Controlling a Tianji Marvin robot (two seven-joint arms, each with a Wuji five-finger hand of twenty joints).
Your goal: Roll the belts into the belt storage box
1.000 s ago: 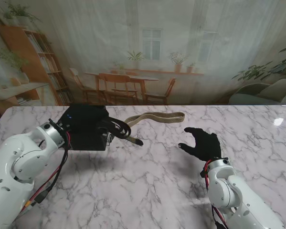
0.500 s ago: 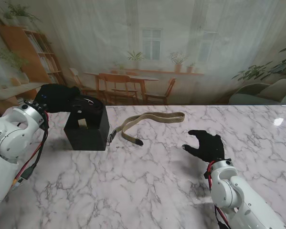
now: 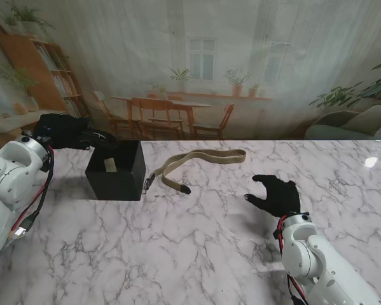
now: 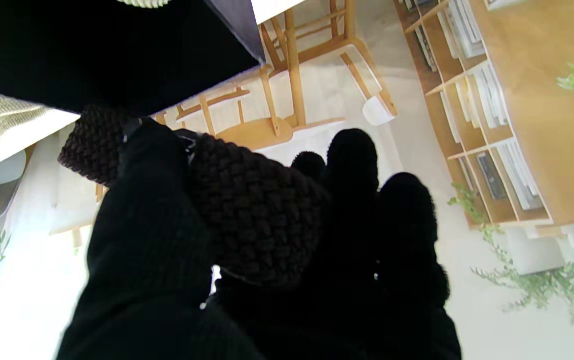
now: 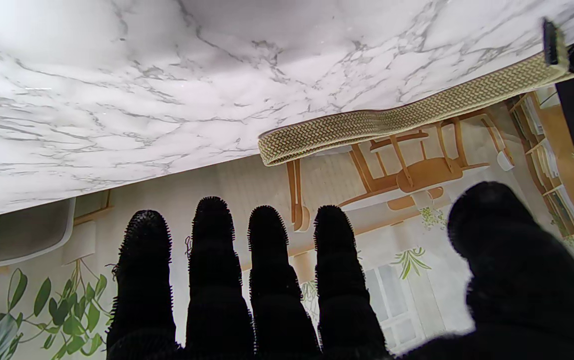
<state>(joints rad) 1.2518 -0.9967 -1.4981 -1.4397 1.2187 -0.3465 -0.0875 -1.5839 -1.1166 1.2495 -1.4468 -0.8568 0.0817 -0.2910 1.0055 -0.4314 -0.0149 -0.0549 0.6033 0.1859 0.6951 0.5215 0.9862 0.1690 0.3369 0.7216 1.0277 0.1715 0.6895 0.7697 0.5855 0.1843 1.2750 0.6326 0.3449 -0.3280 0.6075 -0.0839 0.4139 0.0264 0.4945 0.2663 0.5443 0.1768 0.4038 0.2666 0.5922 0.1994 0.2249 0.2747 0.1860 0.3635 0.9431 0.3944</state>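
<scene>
The black belt storage box [image 3: 116, 171] stands at the left of the marble table with a rolled beige belt [image 3: 109, 165] inside. A long beige woven belt [image 3: 200, 162] lies flat to its right, also seen in the right wrist view [image 5: 392, 120]. My left hand [image 3: 64, 131] hovers at the box's far left corner, shut on a dark brown woven belt [image 4: 251, 215] pinched between thumb and fingers. The box's wall [image 4: 91, 50] fills that view's corner. My right hand [image 3: 276, 194] hangs open over the table, right of the beige belt, fingers [image 5: 266, 260] spread.
The marble table [image 3: 196, 241] ends at a far edge against a printed backdrop of a dining room and shelves. The beige belt's dark tip [image 3: 185, 189] lies between the box and my right hand.
My left hand has swung from over the box to its far left corner, taking the dark belt with it. The right hand has drifted slightly nearer to me.
</scene>
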